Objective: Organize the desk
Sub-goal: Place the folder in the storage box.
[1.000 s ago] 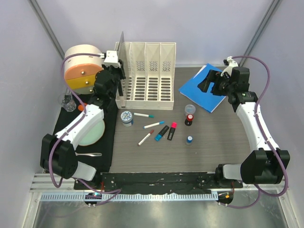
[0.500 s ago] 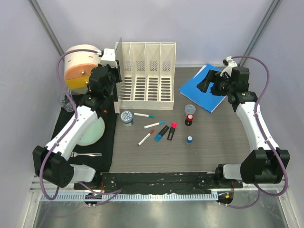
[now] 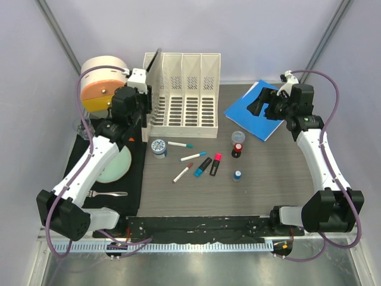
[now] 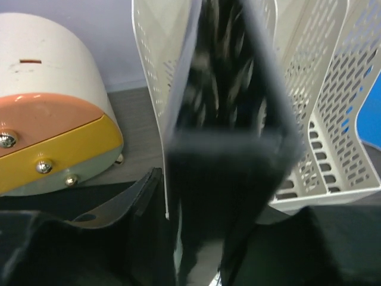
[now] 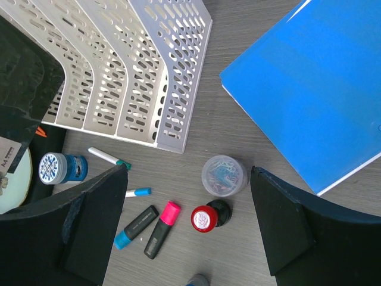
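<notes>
The desk point(image 3: 280, 179), a large dark grey-brown wood-grain tabletop framed by metal rails, filled the overhead view and carried everything else. At its far side stood a white perforated plastic file rack with four slots point(image 3: 184, 101). A dark flat folder point(image 4: 226, 119) stood tilted at the rack's left end, apparently inside the leftmost slot. The left end effector point(image 4: 229, 208) sat at the folder's edge with a finger on either side. The wrist view was too blurred to tell whether the fingers pressed on the folder or stood just clear of it.

The right end effector point(image 5: 189, 173) hovered above the far right part of the desk, its fingers spread wide with nothing between them. Under it lay a blue rectangular folder point(image 5: 315, 83), flat and askew. Just beside the folder stood a small clear tub of paper clips point(image 5: 224, 174) and a red-capped black bottle point(image 5: 205, 218). A pink-capped highlighter point(image 5: 161, 229) and a blue-capped highlighter point(image 5: 136, 227) lay side by side in front of the rack.

A black cloth mat point(image 3: 134, 179) covered the desk's left strip, bearing a pale green round plate point(image 3: 119, 164), with a cream-and-orange round container point(image 3: 101, 80) beyond it
</notes>
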